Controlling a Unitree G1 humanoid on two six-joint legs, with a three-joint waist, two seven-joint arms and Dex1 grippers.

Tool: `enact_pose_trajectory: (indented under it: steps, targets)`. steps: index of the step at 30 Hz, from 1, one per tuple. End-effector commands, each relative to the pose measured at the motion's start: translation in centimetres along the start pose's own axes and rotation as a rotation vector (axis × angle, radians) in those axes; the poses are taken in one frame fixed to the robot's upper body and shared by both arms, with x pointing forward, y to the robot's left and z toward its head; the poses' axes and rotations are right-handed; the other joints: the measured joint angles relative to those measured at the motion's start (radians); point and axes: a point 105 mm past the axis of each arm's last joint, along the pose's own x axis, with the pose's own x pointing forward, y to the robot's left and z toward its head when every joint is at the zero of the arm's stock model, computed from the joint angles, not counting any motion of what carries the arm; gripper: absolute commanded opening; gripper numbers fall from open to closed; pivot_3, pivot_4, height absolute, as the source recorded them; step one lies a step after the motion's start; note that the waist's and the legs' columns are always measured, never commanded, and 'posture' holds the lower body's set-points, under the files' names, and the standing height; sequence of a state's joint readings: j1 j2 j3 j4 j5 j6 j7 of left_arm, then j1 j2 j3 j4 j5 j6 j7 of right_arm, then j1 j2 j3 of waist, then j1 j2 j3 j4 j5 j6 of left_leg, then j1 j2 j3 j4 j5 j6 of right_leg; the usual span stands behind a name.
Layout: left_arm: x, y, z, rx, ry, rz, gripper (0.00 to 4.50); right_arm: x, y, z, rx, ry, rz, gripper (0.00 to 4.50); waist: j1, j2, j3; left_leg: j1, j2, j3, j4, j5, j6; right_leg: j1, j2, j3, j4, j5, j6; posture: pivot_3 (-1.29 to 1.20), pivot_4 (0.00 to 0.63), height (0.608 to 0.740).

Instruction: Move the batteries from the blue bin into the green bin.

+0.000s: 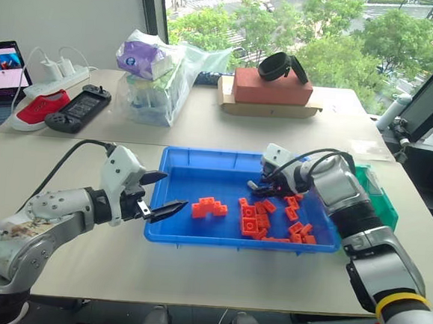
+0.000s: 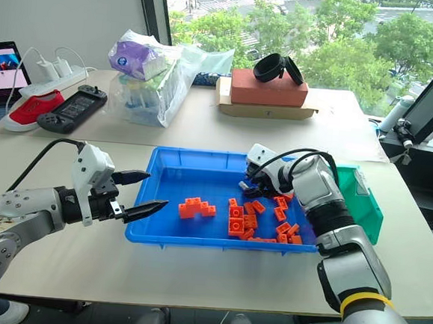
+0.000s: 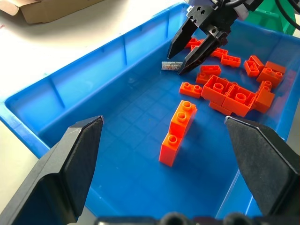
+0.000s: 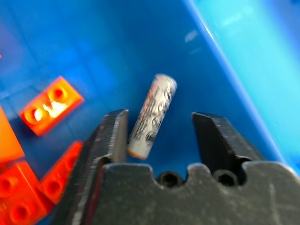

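A: Where is the battery (image 4: 152,115) at the moment?

B: It lies on the floor of the blue bin (image 1: 201,163), toward the far right part, just beside the scattered orange bricks (image 1: 261,218). The right gripper (image 3: 187,49) is lowered over it, jaws partly apart with the battery between them. 1 finger (image 4: 112,133) sits right against the battery's end; the other stands a little off it, so no grip is closed on it.

A: And the green bin (image 1: 381,201)?

B: It stands on the surface just past the blue bin's right wall, partly hidden behind the right arm.

A: What about the other arm?

B: The left gripper (image 1: 163,194) hangs at the blue bin's near-left rim, jaws spread wide and holding nothing. A small stack of orange bricks (image 1: 208,207) sits in the bin just ahead of it.
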State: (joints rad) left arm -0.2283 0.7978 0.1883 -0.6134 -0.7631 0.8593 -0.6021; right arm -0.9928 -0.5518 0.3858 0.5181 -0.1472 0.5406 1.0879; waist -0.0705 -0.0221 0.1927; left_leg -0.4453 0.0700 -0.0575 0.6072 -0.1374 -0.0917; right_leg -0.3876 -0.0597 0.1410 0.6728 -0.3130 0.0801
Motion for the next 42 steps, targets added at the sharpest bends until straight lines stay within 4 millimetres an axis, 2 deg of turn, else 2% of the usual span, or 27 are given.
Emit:
enact_pose_trajectory:
  steps: [1,3,7,10,12,14,16,18,20,23,28,32,37,39,41,42]
  targets:
    - [0.0,-0.5,1.0,0.026,-0.027,-0.024,4.50,-0.3,-0.1,0.3,-0.056,-0.001,-0.011,0.92,-0.002,0.000,0.000,0.000,0.000,0.000,0.000,0.000,0.000,0.000,0.000,0.000,0.000,0.000,0.000,0.00,0.150,0.740]
    - [0.0,-0.4,0.9,0.024,-0.026,-0.022,4.50,-0.7,-0.5,1.0,-0.085,-0.024,-0.026,0.30,-0.002,0.000,0.000,0.000,0.000,0.000,0.000,0.000,0.000,0.000,0.000,0.000,0.000,0.000,0.000,0.00,0.150,0.740]
    - [-0.1,-0.3,0.8,0.023,-0.026,-0.023,4.50,-2.1,-0.6,3.3,-0.106,-0.117,-0.014,0.27,-0.001,0.000,0.000,0.000,0.000,0.000,0.000,0.000,0.000,0.000,0.000,0.000,0.000,0.000,0.000,0.00,0.150,0.740]
    - [-0.1,-0.4,0.9,0.018,-0.037,-0.032,4.50,-4.3,-0.5,4.9,-0.084,-0.203,0.032,0.27,-0.001,0.000,0.000,0.000,0.000,0.000,0.000,0.000,0.000,0.000,0.000,0.000,0.000,0.000,0.000,0.00,0.150,0.740]
    - [0.0,-0.4,1.0,0.016,-0.045,-0.036,4.50,-6.5,-1.7,4.9,-0.053,-0.220,0.003,0.27,0.001,0.000,0.000,0.000,0.000,0.000,0.000,0.000,0.000,0.000,0.000,0.000,0.000,0.000,0.000,0.00,0.150,0.740]
    - [0.0,-0.4,1.1,0.014,-0.052,-0.038,4.50,-8.7,-3.2,4.6,-0.022,-0.232,-0.050,0.27,0.005,0.000,0.000,0.000,0.000,0.000,0.000,0.000,0.000,0.000,0.000,0.000,0.000,0.000,0.000,0.00,0.150,0.740]
    - [0.0,-0.4,1.3,0.002,-0.064,-0.036,4.50,-11.4,-5.1,3.6,0.009,-0.230,-0.136,0.27,0.011,0.000,0.000,-0.001,0.000,0.000,0.000,0.000,0.000,0.000,0.000,0.000,-0.001,0.000,0.000,0.00,0.150,0.740]
    - [0.1,-0.4,1.4,-0.004,-0.072,-0.039,4.50,-13.2,-6.4,2.5,0.024,-0.206,-0.207,0.27,0.013,0.000,0.000,-0.001,0.000,0.000,-0.001,0.000,0.000,0.000,0.000,0.000,-0.003,0.000,0.000,0.00,0.150,0.740]
    - [0.3,-0.3,1.5,-0.002,-0.076,-0.045,4.50,-15.0,-7.8,0.3,0.041,-0.133,-0.283,0.27,0.012,0.000,0.000,-0.001,0.000,0.000,-0.001,0.000,0.001,0.000,0.000,0.000,-0.004,0.000,0.000,0.00,0.150,0.740]
    - [0.5,-0.3,1.8,-0.002,-0.090,-0.060,4.50,-16.7,-8.8,-2.5,0.075,-0.053,-0.338,0.27,0.010,0.000,0.000,-0.001,0.000,0.001,-0.001,0.000,0.001,0.001,-0.001,0.000,-0.005,0.000,0.000,0.00,0.150,0.740]
    - [1.0,0.1,3.1,0.028,-0.157,-0.054,4.50,-16.6,-7.4,-7.0,0.085,0.092,-0.260,0.27,0.001,0.000,0.000,-0.001,0.000,0.001,-0.002,-0.001,0.001,0.001,-0.001,0.000,-0.006,0.000,0.000,0.00,0.150,0.740]
    - [1.1,0.2,3.2,0.027,-0.151,-0.049,4.50,-16.2,-7.1,-8.6,0.134,0.112,-0.270,0.27,-0.004,0.001,0.001,0.000,0.000,0.002,-0.001,-0.001,0.001,0.001,-0.001,0.001,-0.006,0.000,0.000,0.00,0.150,0.740]
    - [1.4,0.4,3.0,0.044,-0.132,-0.031,4.50,-15.6,-5.8,-11.0,0.156,0.214,-0.231,0.27,0.001,0.001,0.001,0.000,0.000,0.002,-0.001,-0.001,0.001,0.001,-0.001,0.001,-0.005,0.000,0.000,0.00,0.150,0.740]
    - [1.6,0.7,2.8,0.058,-0.113,-0.010,4.50,-15.4,-5.6,-11.3,0.158,0.213,-0.230,1.30,0.002,0.001,0.001,0.000,0.000,0.002,-0.001,-0.001,0.001,0.001,-0.001,0.001,-0.005,0.000,0.000,0.00,0.150,0.740]
    - [1.7,1.1,2.4,0.080,-0.083,0.022,4.50,-15.4,-5.8,-10.9,0.162,0.192,-0.245,1.79,0.002,0.001,0.001,0.000,0.000,0.002,-0.001,-0.001,0.001,0.001,-0.001,0.001,-0.006,0.000,0.000,0.00,0.150,0.740]
    - [1.8,1.4,2.0,0.098,-0.054,0.047,4.50,-15.6,-6.0,-10.7,0.151,0.186,-0.255,2.17,0.001,0.001,0.001,0.000,0.000,0.002,-0.001,-0.001,0.001,0.001,-0.001,0.001,-0.006,0.000,0.000,0.00,0.150,0.740]
